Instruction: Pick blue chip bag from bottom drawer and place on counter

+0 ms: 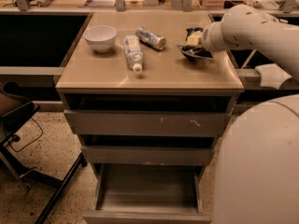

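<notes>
The blue chip bag [192,33] lies at the right rear of the tan counter [163,73], dark and crinkly, partly covered by my arm. My gripper [193,46] is at the bag, at the end of the white arm reaching in from the right, low over the counter top. It is open and does not grip the bag. The bottom drawer [148,190] is pulled out below, and its grey inside is bare.
A white bowl [100,36], a clear plastic bottle [133,52] lying on its side and a silver can [150,38] occupy the counter's left and middle. The two upper drawers [147,122] stand slightly open. A black chair [18,120] is at left. My white body [257,171] fills the lower right.
</notes>
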{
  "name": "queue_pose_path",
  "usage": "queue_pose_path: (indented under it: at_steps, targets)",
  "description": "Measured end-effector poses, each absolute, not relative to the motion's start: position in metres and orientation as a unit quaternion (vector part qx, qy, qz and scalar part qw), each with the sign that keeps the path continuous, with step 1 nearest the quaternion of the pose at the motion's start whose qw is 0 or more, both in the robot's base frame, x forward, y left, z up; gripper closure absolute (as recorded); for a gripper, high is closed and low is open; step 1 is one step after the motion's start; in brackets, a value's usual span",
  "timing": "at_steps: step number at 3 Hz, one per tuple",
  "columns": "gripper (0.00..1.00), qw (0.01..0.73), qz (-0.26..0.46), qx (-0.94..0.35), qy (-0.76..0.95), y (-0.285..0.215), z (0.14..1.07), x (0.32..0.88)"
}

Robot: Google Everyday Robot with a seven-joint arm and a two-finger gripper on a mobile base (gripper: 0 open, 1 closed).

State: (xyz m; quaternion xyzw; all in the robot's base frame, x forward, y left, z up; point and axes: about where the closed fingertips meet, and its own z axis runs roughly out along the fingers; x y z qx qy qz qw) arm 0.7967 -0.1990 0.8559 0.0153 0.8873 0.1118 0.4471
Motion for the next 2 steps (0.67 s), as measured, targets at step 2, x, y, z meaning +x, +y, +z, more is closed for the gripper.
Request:
queue_pose_path:
  at_steps: [2]
  targets:
    - [0.00,0.447,0.112,0.015,0.887,-0.1989,0.8559,0.7967]
